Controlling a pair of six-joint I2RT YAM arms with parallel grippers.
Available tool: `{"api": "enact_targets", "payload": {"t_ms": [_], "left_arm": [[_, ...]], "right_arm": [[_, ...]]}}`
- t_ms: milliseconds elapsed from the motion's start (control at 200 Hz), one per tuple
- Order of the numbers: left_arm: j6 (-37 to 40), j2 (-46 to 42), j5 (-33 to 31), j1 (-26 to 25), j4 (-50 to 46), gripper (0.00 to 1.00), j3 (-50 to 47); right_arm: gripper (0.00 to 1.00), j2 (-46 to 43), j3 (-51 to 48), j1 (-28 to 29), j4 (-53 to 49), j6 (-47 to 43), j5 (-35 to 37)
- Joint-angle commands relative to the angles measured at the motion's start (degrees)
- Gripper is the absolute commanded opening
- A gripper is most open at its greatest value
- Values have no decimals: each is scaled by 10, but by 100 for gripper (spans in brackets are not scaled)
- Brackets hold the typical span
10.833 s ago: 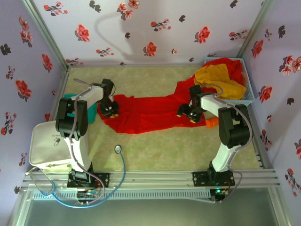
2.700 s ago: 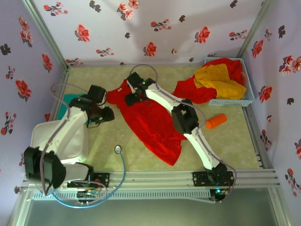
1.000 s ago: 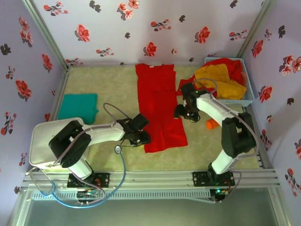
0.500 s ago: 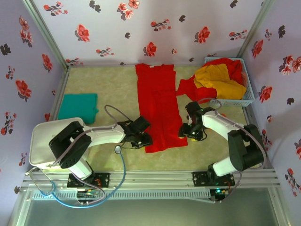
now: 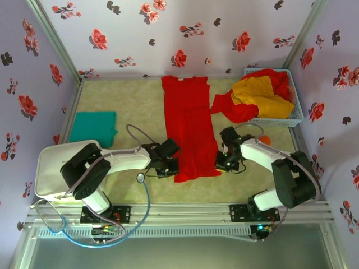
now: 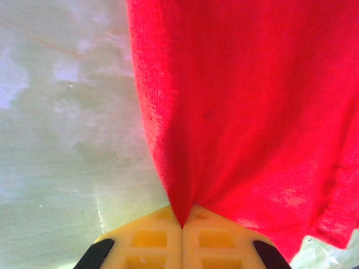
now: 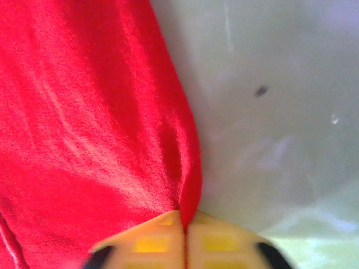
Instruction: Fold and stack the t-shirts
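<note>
T-shirt flat lengthwise, collar at far edge of desk. Left tool, right tool each clenched on near hem corner: likely poised to fold hem toward collar.

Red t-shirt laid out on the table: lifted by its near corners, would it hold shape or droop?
Likely droops: the red t-shirt puckers where the left gripper pinches it. Probably light: thin cloth bunches at the right gripper too.
</note>
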Motion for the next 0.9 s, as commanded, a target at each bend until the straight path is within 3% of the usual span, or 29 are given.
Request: {"api": "enact_targets", "payload": {"t_ms": [0, 320, 460, 725, 895], "left_arm": [[-8, 0, 30, -24, -80, 0, -23], [-91, -195, -2, -69, -195, 0, -126], [-108, -260, -9, -68, -178, 0, -135], [-69, -240, -14, -35, -174, 0, -58], [-7, -232, -11, 24, -211, 0, 7]], "right_arm": [[0, -18, -10, 34, -17, 50, 10], [0, -101, -55, 137, -42, 179, 38], [0, -153, -60, 148, -57, 214, 39], [0, -146, 36, 153, -85, 211, 38], [0, -103, 145, 144, -123, 174, 68]]}}
